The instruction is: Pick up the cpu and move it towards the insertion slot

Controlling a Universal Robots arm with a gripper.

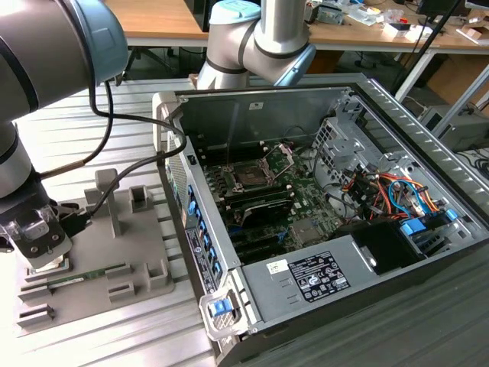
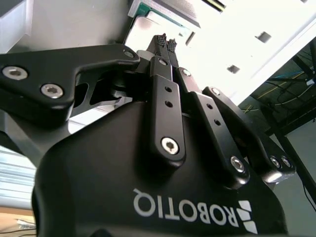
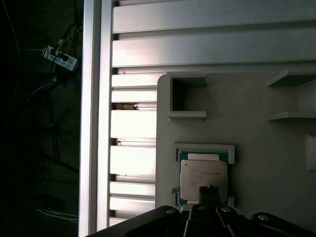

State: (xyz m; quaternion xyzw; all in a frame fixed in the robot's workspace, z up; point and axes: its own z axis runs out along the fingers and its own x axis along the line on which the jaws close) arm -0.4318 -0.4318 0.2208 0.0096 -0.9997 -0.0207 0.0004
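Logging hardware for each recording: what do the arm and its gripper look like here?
The arm has silver-grey tubes, dark joint housings and pale blue caps; black cables trail from its wrist end. The gripper is matte black, with flat linked finger bars, silver screw heads, textured fingertip pads and white lettering on its body.

Metal, plastic and aluminium surfaces.
The small square cpu (image 3: 203, 178) has a smooth, silvery metal lid; the grey fixture tray (image 3: 256, 143) looks like matt plastic, the slotted table (image 3: 148, 49) like bare satin aluminium, and the black gripper (image 2: 166, 43) is smooth and faintly glossy.
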